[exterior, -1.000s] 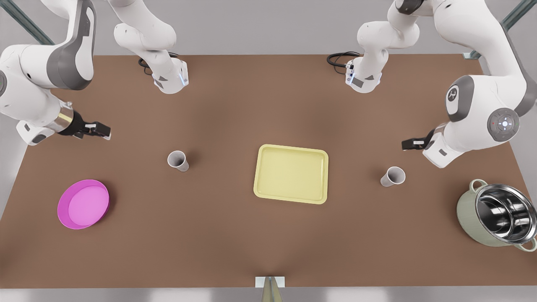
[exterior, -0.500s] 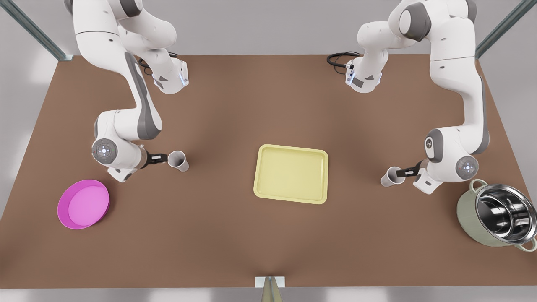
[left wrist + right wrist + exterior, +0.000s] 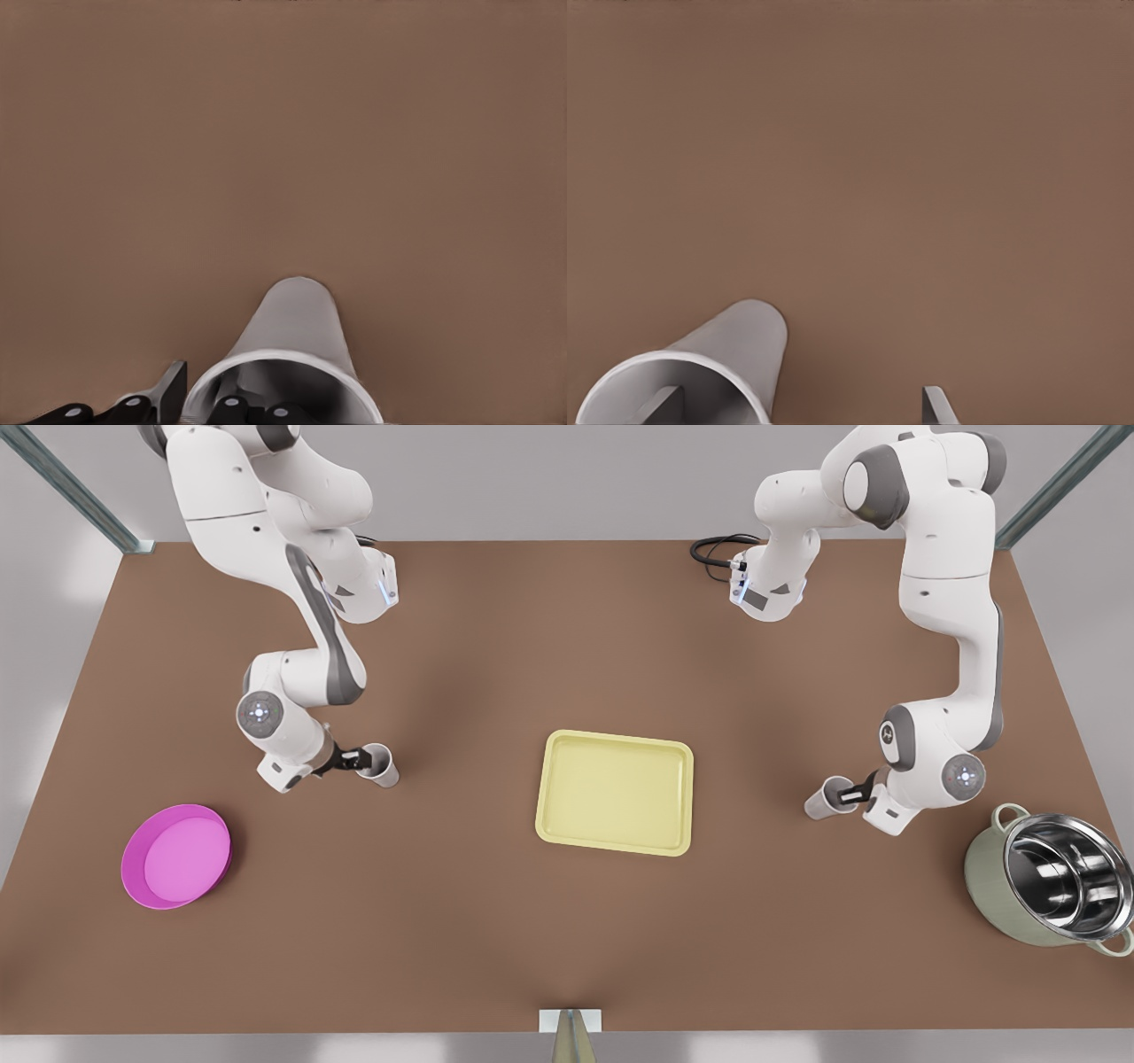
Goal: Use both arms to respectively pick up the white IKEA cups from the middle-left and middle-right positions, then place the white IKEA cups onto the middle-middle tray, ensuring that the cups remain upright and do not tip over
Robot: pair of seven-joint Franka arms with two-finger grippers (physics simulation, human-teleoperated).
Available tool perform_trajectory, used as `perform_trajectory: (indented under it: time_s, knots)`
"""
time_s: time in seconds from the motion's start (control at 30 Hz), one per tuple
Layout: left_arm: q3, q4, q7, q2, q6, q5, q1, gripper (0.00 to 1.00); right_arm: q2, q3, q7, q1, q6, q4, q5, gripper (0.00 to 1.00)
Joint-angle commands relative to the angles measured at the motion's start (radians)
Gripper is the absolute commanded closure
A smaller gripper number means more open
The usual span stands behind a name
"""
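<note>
The left white cup stands upright on the brown table, left of the pale yellow tray. My left gripper is at its rim. In the left wrist view this gripper is shut on the cup's wall, one finger outside and one inside. The right white cup stands upright, right of the tray. My right gripper is open at its rim. In the right wrist view that gripper has one finger inside the cup and the other well outside.
A round magenta-pink dish lies at the front view's left, and a large steel-lined pot with handles at the right. Both arm bases stand at the table's far edge. A small grey post sits at the near edge.
Both arms came down from the outer sides to the cups and have now slid in so their fingers straddle the rims. The left fingers have narrowed. Neither cup has moved.
</note>
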Motion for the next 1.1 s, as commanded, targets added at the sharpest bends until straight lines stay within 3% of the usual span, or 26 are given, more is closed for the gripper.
perform_trajectory:
  time_s: [0.0,0.17,0.23,0.4,0.5,0.63,0.7,0.73,0.77,0.93,1.07]
  knots:
    - [0.0,0.002,0.023,-0.001,0.003,-0.088,-0.001,0.79,0.002,0.0,0.014,0.0,0.073,-0.009,0.001,0.0]
    - [-0.019,0.023,0.021,-0.037,-0.027,-0.087,-0.006,0.79,-0.003,0.013,0.014,0.002,0.102,-0.073,0.001,0.0]
    - [-0.037,0.121,0.012,-0.037,-0.161,-0.08,-0.02,0.79,0.002,0.019,0.014,0.002,0.102,-0.073,0.001,0.0]
    - [-0.079,0.215,-0.258,-0.037,-0.257,-0.076,-0.232,0.79,0.039,0.019,0.014,0.0,0.121,-0.076,0.001,0.01]
    - [-0.206,0.207,-0.362,-0.021,-0.206,-0.073,-0.227,0.79,0.06,0.02,0.002,0.0,0.121,-0.064,0.0,0.31]
    - [-0.295,0.206,-0.41,0.028,-0.109,-0.111,-0.219,0.79,0.069,0.02,0.002,0.014,0.098,-0.024,0.0,0.42]
    - [-0.309,0.206,-0.408,0.048,-0.071,-0.128,-0.219,0.79,0.068,0.02,0.001,0.015,0.062,0.003,0.0,0.52]
    - [-0.313,0.189,-0.41,0.049,-0.036,-0.128,-0.219,0.79,0.068,0.02,-0.003,0.015,0.046,0.016,0.0,0.69]
    - [-0.316,0.188,-0.41,0.054,-0.016,-0.128,-0.224,0.79,0.069,0.02,-0.007,0.015,0.046,0.016,0.0,0.79]
    - [-0.341,0.148,-0.431,0.066,0.107,-0.119,-0.222,0.79,0.065,0.02,-0.041,0.014,0.033,0.068,0.0,0.79]
    - [-0.341,0.142,-0.431,0.072,0.122,-0.116,-0.225,0.79,0.143,0.02,-0.038,0.087,0.032,0.279,-0.002,0.79]
